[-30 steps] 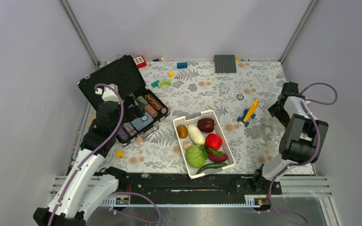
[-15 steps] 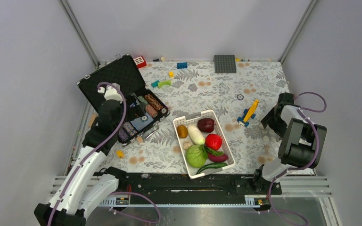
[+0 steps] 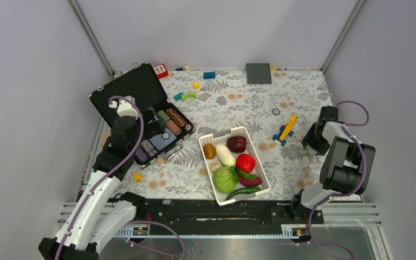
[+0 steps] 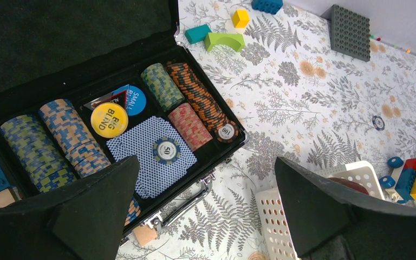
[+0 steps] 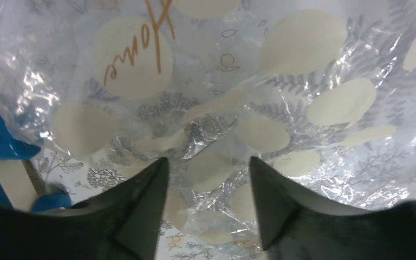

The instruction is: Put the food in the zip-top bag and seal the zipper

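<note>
The food lies in a white slotted basket (image 3: 208, 136) at the table's centre: green cabbage (image 3: 225, 179), red tomato (image 3: 245, 162), white radish (image 3: 225, 154), dark-red bulb (image 3: 237, 143), brown oval (image 3: 209, 151), purple sweet potato (image 3: 251, 181) and green pepper (image 3: 242, 190). The zip-top bag (image 5: 222, 108), clear with cream dots, lies crinkled at the right edge (image 3: 307, 161). My right gripper (image 5: 208, 160) points down onto it (image 3: 310, 148), fingers apart, with film bunched between them. I cannot pick out the zipper. My left gripper (image 4: 206, 160) hangs wide open and empty over the case's front (image 3: 123, 135).
An open black case (image 3: 141, 92) with rolls of poker chips (image 4: 195, 100) sits at the left. Loose bricks, a grey baseplate (image 3: 258, 73) and a yellow-blue brick toy (image 3: 286, 130) lie toward the back and right. The basket's corner (image 4: 273, 216) shows by my left gripper's right finger.
My right arm has come down and toward the near side onto the bag, and its fingers have drawn closer together. The left arm has barely shifted.
</note>
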Controlling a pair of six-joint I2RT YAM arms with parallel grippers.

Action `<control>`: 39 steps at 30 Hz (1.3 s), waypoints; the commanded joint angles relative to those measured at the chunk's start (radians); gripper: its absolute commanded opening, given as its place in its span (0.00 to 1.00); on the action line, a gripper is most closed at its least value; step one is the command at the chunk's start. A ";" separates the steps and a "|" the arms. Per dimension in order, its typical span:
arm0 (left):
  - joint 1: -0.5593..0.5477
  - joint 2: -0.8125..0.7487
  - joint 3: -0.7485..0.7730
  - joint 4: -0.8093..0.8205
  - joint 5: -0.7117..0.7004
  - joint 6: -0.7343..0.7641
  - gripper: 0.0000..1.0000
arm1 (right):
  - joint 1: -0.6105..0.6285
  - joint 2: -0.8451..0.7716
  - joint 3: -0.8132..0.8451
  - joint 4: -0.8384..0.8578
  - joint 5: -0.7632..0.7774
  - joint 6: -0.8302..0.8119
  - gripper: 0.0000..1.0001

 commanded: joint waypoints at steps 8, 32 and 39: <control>-0.001 -0.022 0.010 0.024 -0.059 0.011 0.99 | 0.015 0.059 0.042 0.045 -0.072 -0.066 0.45; -0.001 -0.019 0.006 0.030 -0.029 0.005 0.99 | 0.016 -0.449 0.060 -0.011 0.010 -0.004 0.00; -0.001 0.017 0.018 0.054 0.121 -0.010 0.99 | 0.138 -0.642 0.239 -0.151 0.022 -0.010 0.00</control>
